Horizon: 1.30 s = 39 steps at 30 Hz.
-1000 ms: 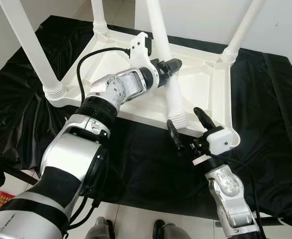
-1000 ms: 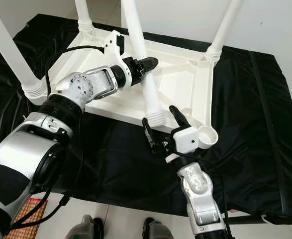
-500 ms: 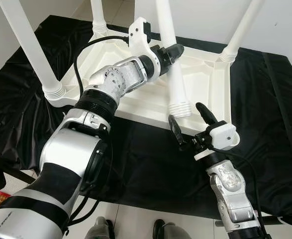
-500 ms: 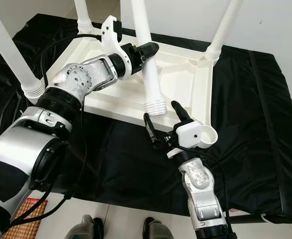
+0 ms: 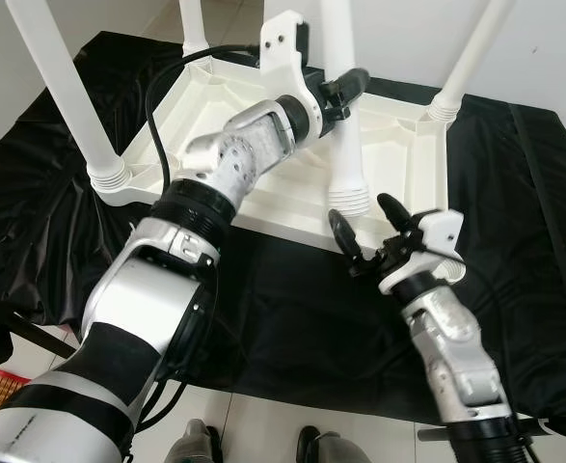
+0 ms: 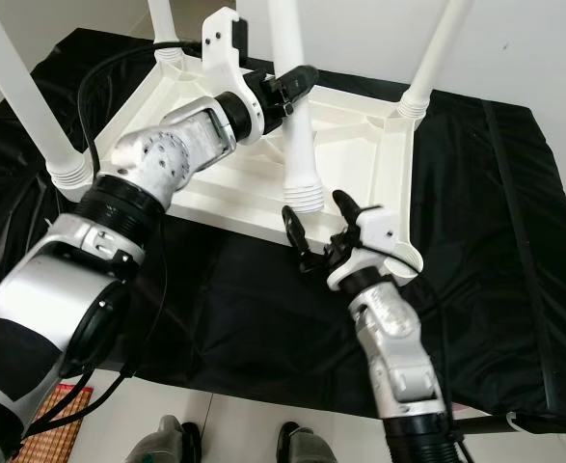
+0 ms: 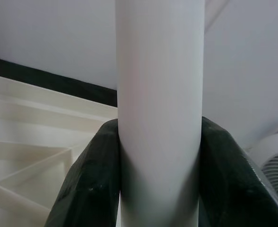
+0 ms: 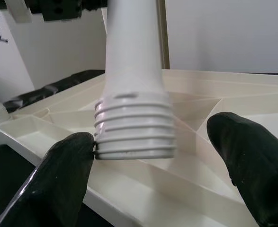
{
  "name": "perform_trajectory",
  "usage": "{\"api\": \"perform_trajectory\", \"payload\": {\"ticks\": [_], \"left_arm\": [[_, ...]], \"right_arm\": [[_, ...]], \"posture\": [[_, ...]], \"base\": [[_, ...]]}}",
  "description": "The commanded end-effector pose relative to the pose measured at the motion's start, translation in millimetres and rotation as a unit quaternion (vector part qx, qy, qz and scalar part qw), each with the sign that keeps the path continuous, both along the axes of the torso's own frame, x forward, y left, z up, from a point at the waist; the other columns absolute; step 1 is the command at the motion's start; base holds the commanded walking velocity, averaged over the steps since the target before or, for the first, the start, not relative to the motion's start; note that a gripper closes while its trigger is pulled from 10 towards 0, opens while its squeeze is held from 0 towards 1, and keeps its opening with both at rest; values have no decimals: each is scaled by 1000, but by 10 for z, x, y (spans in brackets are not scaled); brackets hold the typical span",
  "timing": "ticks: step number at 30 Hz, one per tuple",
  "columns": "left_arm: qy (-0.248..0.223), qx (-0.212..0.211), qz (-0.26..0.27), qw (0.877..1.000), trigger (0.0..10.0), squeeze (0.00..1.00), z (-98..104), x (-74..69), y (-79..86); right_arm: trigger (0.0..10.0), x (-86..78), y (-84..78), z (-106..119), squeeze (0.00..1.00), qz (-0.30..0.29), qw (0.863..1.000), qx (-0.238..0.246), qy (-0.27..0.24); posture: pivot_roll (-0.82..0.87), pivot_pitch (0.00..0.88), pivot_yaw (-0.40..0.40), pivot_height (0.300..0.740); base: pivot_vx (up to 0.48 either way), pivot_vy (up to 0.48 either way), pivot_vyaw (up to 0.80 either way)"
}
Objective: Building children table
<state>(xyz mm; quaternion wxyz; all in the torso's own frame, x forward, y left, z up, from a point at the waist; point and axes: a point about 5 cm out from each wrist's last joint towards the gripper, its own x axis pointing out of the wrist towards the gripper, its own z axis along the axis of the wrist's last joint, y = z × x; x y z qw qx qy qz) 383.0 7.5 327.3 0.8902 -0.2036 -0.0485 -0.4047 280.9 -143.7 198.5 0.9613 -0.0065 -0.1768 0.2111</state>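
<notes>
From the left eye view, a white plastic children's table [image 5: 263, 183] lies upside down on a black cloth [image 5: 292, 318] spread over a table, and I count three legs already standing up out of its corners: one near left [image 5: 66, 92], one far left [image 5: 191, 24], one far right [image 5: 471, 58]. A fourth white leg [image 5: 345, 145] is loose, held nearly upright with its long axis running steeply up and down and its ribbed threaded end pointing down, hanging just above the near edge of the tabletop underside. The left gripper [image 5: 345, 87] is clamped across this leg's shaft partway up, fingers closed onto it from either side. The right gripper [image 5: 369, 231] sits below, just beside the threaded end, its two black fingers spread wide and holding nothing. The right eye view gives the same count of four legs, with the loose leg [image 6: 297, 135] above the open right gripper [image 6: 319, 224] and the empty corner socket [image 6: 403, 262] of the table just beyond that gripper's wrist. In the left wrist view, the leg [image 7: 160, 113] stands as a vertical white column squeezed between both black fingers [image 7: 89, 184], pressed tight against it. In the right wrist view, the threaded end [image 8: 134, 127] shows several ridges, hovering over the ribbed underside [image 8: 195, 179], with one fingertip [image 8: 65, 175] close to touching the threads and the other well apart from them.
</notes>
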Motion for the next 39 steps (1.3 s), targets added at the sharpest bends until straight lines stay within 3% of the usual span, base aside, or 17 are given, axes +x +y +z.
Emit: {"api": "perform_trajectory", "payload": {"ticks": [1, 12, 13, 22, 23, 27, 34, 39], "left_arm": [[-127, -7, -263, 956, 10000, 0, 32, -261, -117], [-130, -7, -238, 962, 10000, 0, 42, -216, -74], [-132, -6, -238, 962, 10000, 0, 37, -220, -75], [-155, 16, -254, 955, 10000, 0, -45, -321, -154], [-156, 17, -255, 954, 10000, 0, -53, -333, -166], [-160, 19, -263, 951, 10000, 0, -85, -385, -209], [-185, 22, -287, 940, 10000, 0, -88, -576, -362], [-200, 29, -293, 934, 10000, 0, -98, -667, -430]], "right_arm": [[10000, -23, -18, 19, 0, 17, 1000, -5, 5], [10000, -90, 17, -7, 0, 63, 997, 7, 36], [10000, -96, 11, 27, 1000, 76, 996, 23, 40], [10000, 36, -165, 283, 1000, 56, 996, 47, 40], [10000, 50, -176, 299, 0, 53, 997, 39, 39], [10000, 123, -225, 328, 0, 36, 998, 10, 51], [10000, 226, -225, 394, 0, 78, 991, -46, 102], [10000, 281, -191, 452, 0, 105, 986, -48, 118]], "posture": [[36, 173, -30, 740], [38, 178, -38, 740], [38, 178, -38, 740], [37, 181, -33, 740], [42, 181, -39, 740], [42, 181, -39, 740], [51, 180, -51, 740], [54, 178, -58, 740]], "base": [[0, 0, 0], [0, 0, 0], [0, 0, 0], [0, 0, 0], [0, 0, 0], [0, 0, 0], [0, 0, 0], [0, 0, 0]]}}
